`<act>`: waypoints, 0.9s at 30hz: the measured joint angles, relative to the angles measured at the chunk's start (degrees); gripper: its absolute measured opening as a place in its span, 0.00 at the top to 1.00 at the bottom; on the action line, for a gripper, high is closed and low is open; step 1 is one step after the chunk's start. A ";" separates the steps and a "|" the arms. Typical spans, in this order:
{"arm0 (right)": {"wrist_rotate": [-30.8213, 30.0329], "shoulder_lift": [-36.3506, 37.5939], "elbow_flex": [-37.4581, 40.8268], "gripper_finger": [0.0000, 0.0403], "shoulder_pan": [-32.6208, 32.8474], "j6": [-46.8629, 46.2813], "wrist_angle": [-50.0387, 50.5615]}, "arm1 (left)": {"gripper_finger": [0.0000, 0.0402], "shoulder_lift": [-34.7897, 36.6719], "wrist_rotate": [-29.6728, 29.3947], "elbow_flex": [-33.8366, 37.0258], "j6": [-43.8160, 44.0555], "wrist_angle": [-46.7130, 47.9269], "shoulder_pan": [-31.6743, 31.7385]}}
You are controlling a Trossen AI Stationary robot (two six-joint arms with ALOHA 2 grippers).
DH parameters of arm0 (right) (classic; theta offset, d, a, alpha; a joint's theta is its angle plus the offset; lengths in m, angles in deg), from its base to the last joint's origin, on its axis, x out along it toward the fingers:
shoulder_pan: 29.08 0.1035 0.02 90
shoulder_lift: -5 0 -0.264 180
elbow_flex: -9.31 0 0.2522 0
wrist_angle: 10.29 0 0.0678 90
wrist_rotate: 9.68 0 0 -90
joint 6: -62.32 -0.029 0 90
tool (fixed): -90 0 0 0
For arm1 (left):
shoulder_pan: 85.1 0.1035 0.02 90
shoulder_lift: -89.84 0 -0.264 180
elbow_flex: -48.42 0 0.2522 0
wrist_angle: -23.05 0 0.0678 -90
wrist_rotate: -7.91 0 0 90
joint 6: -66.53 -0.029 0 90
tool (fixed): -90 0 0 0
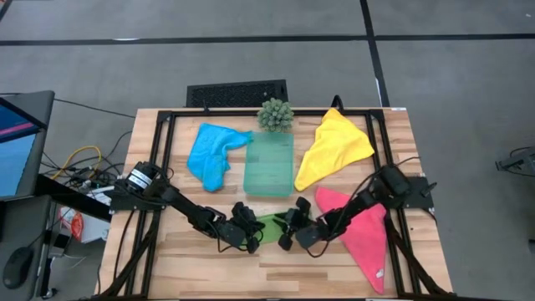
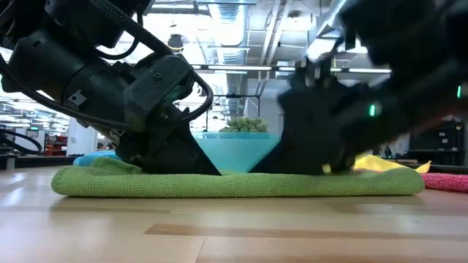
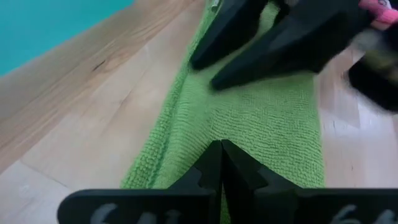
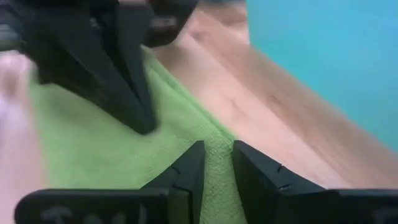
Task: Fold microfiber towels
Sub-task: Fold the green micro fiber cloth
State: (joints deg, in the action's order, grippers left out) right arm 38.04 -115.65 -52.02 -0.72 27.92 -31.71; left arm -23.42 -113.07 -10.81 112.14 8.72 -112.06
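Note:
The lime green towel lies flat on the table near the front edge as a long folded strip, also seen in the low view. My left gripper is shut, with its tips down on the strip's left part. My right gripper stands with its fingers a little apart at the strip's right part. The blue towel, the yellow towel and the pink towel lie crumpled on the table, and no gripper touches them. My left gripper rests its shut fingertips on the green towel's top face, about midway across the strip. The fingers slant down from the table's left. The towel lies flat on the table. My right gripper has its fingertips down on the towel's far long edge, one finger on either side of it. The fingers slant down from the table's right. I cannot tell whether any cloth is pinched between them.
A translucent teal tray lies just beyond the green towel, with a small spiky green plant behind it. The pink towel lies close to my right arm. The two grippers stand close together, tips facing each other.

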 joint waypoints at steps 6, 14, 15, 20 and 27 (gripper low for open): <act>0.43 -0.94 -0.26 0.73 0.49 -2.53 -0.06 | 1.00 3.43 -0.39 0.20 -1.07 0.03 0.02; 2.05 1.12 0.05 0.73 0.40 0.83 0.50 | 1.00 4.34 -5.97 -0.16 -6.84 -6.04 0.52; 2.13 1.61 0.07 0.73 0.47 0.88 0.64 | 1.00 3.60 -4.93 -0.09 -6.51 -5.59 0.79; -2.01 4.81 0.07 0.73 2.27 1.83 0.88 | 1.00 0.60 -0.23 -0.20 -5.62 -6.67 1.60; -8.01 9.36 -0.04 0.73 4.55 -2.24 12.44 | 1.00 -1.37 2.26 -1.75 -7.87 -4.45 1.53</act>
State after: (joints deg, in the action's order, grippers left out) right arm 30.03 -106.29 -52.06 3.83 25.68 -19.27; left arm -24.79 -110.81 -12.56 104.27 4.28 -110.53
